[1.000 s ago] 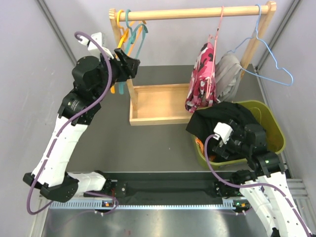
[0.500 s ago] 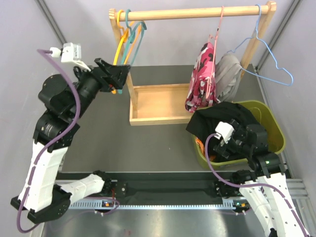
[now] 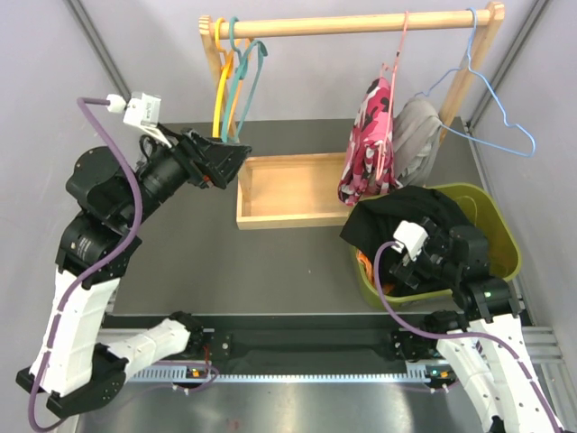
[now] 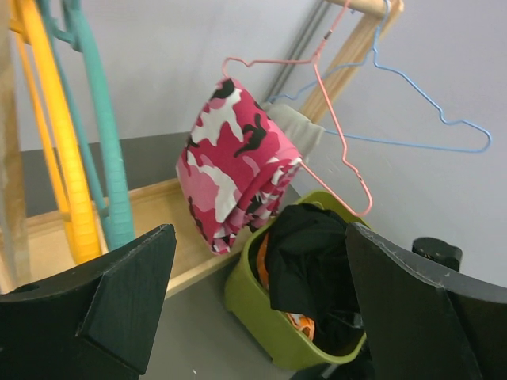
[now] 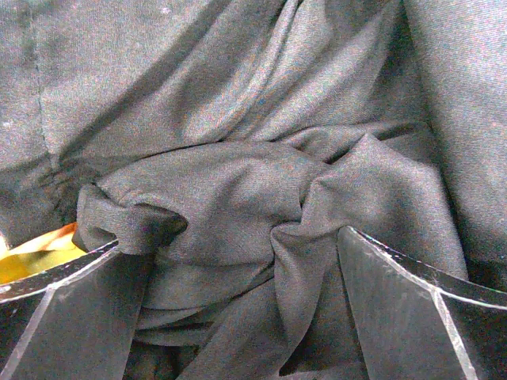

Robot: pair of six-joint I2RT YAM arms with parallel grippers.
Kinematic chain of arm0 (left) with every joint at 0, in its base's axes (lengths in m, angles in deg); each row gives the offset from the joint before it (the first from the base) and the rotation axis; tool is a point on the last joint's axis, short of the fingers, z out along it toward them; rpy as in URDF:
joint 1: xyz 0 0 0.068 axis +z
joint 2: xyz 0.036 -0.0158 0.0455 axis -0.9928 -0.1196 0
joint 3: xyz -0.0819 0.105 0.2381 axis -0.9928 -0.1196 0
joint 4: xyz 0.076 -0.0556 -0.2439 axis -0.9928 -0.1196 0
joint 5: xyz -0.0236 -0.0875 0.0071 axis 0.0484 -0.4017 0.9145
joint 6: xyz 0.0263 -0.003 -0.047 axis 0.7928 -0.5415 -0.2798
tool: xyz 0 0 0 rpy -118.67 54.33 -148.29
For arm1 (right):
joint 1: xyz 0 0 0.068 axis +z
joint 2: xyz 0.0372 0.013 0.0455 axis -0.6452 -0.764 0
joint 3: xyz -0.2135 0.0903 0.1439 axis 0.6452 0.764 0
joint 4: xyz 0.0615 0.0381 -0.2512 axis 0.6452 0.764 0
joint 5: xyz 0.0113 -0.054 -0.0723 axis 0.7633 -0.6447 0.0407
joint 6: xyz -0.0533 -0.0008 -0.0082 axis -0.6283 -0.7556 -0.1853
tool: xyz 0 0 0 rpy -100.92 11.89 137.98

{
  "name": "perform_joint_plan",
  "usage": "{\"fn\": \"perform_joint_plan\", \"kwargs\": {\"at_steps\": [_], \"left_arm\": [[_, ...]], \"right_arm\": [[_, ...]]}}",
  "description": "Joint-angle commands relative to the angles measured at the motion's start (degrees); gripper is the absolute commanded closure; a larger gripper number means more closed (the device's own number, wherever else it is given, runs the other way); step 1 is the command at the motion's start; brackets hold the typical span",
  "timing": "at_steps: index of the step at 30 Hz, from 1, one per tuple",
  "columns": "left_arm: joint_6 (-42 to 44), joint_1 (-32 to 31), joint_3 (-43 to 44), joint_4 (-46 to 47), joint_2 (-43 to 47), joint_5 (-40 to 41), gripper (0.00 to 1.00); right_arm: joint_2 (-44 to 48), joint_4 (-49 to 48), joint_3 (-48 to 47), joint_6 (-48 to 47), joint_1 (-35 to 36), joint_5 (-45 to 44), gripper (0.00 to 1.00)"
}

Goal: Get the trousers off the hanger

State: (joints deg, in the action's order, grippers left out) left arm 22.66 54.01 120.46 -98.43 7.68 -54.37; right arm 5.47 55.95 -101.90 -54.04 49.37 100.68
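So the black trousers (image 3: 406,209) and orange trousers (image 4: 299,320) are in the green bin (image 3: 501,225) under my spread right pincer (image 5: 226,253), and I reckon next my left pincer (image 3: 236,162), spread and empty, reaches for the pink camo trousers (image 3: 368,144) hanging beside the grey trousers (image 3: 416,135) on the rail (image 3: 343,24); dark surface (image 3: 198,253), pale walls (image 3: 135,36) around.

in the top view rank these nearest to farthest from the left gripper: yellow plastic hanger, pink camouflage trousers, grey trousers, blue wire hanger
Measured from the left gripper:
1. the yellow plastic hanger, just behind it at the rail's left end
2. the pink camouflage trousers, hanging right of the middle
3. the grey trousers, just beyond the pink pair
4. the blue wire hanger, at the far right end
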Motion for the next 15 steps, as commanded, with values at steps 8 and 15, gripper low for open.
{"fn": "perform_joint_plan", "kwargs": {"at_steps": [8, 15], "left_arm": [[-3.93, -0.49, -1.04, 5.87, -3.73, -9.98, 0.07], [-2.79, -8.82, 0.36, 6.76, -6.9, -5.07, 0.07]], "right_arm": [[-0.84, -2.59, 0.04, 0.11, -1.28, 0.08, 0.02], [-0.84, -2.58, 0.13, 0.11, -1.37, 0.17, 0.02]]}}
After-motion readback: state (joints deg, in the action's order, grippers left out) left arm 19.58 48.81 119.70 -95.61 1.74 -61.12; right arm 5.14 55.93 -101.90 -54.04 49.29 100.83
